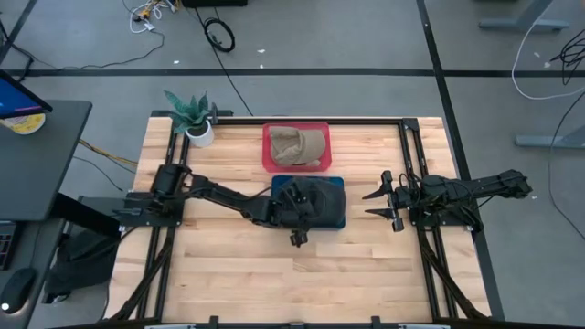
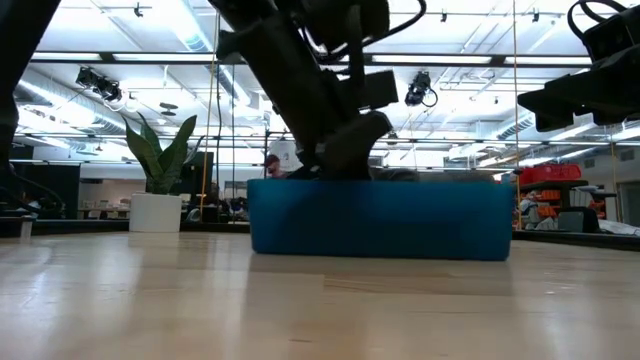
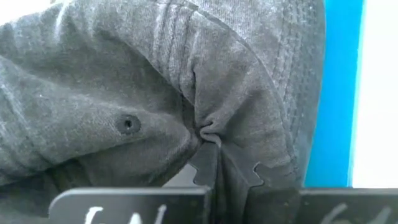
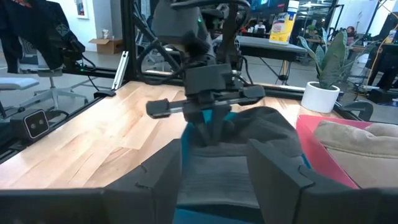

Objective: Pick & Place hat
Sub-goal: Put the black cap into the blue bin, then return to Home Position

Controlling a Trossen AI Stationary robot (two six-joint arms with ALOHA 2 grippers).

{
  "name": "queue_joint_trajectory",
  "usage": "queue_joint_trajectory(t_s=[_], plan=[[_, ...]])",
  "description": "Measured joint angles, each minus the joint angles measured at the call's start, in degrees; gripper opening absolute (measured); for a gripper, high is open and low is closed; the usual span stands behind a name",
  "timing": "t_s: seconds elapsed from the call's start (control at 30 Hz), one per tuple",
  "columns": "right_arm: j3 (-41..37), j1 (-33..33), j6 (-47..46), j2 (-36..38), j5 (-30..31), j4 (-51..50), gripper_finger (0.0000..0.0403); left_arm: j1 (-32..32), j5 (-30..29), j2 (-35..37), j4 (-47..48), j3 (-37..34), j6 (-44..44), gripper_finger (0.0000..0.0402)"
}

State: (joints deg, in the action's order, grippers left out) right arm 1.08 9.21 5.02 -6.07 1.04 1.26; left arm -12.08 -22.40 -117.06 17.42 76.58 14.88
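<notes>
Now your left tool (image 3: 214, 163) is shut tight on a fold of the dark hat (image 3: 155, 81), which sits in the blue bin (image 1: 338, 219) in the middle of the surface (image 1: 228, 265). Your right tool (image 1: 382, 202) waits open, well off to the side.

The high view looks straight down on the whole tabletop (image 1: 228, 274). The low view looks level across it, sharing the blue bin (image 2: 380, 220) with the close wrist views.
</notes>
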Motion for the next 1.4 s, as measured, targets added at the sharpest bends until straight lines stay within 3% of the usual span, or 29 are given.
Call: queue_joint_trajectory(t_s=[0.2, 0.5, 0.67, 1.0, 1.27, 1.4], plan=[[0.0, 0.0, 0.0, 0.0, 0.0, 0.0, 0.0185, -1.7, 1.9, 3.8, 3.4, -0.3, -1.6, 0.0042], [0.0, 0.0, 0.0, 0.0, 0.0, 0.0, 0.0185, -2.4, 1.5, 9.3, 5.9, -0.4, -3.5, 0.0148], [0.0, 0.0, 0.0, 0.0, 0.0, 0.0, 0.0185, -2.4, 1.5, 10.6, 5.4, -0.3, -4.2, 0.0183], [0.0, 0.0, 0.0, 0.0, 0.0, 0.0, 0.0185, -2.3, -2.9, 13.8, 5.4, -0.2, -11.1, 0.0181], [0.0, 0.0, 0.0, 0.0, 0.0, 0.0, 0.0185, -5.4, 9.6, 15.6, 10.5, -0.2, -12.1, 0.0177], [0.0, 0.0, 0.0, 0.0, 0.0, 0.0, 0.0185, -9.1, 8.9, 15.6, 12.5, -0.2, -15.8, 0.0177]])
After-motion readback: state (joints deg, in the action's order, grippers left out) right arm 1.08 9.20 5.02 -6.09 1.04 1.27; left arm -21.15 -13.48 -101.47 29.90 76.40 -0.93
